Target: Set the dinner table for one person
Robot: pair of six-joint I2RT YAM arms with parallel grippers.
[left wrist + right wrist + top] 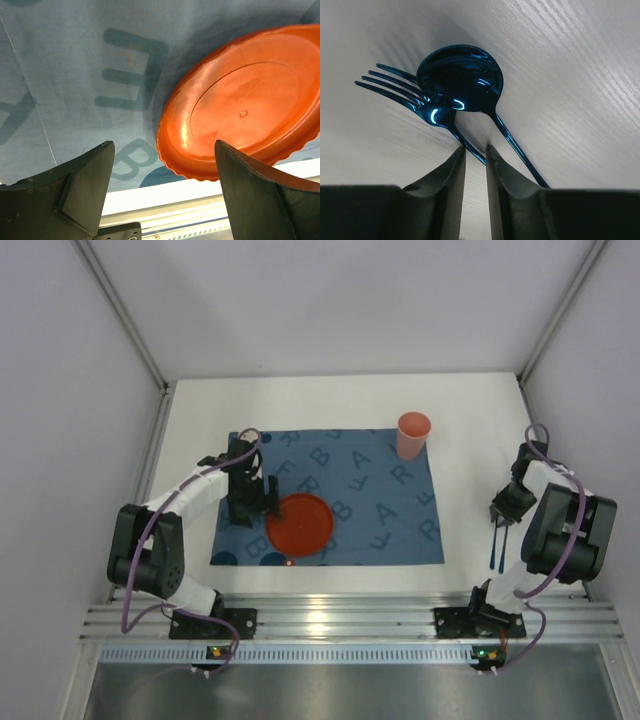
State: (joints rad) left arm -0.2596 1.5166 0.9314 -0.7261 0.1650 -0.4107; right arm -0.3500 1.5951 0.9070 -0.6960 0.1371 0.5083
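My left gripper (pixel 164 145) hangs open, the plate (pixel 240 115) just ahead on the mat (pixel 75 75) as the setting's centre, while my right gripper (pixel 476 147) straddles the fork (pixel 430 112) beside the spoon (pixel 460 77) on the dinner table (pixel 570 60) beneath, probably to fetch it, though I cannot tell whether it is clamped.

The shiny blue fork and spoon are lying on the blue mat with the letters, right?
Not quite. The fork and spoon are lying on the white dinner table, off to the right of the blue mat, not on it. The top external view shows this, and the right wrist view shows white tabletop under them.
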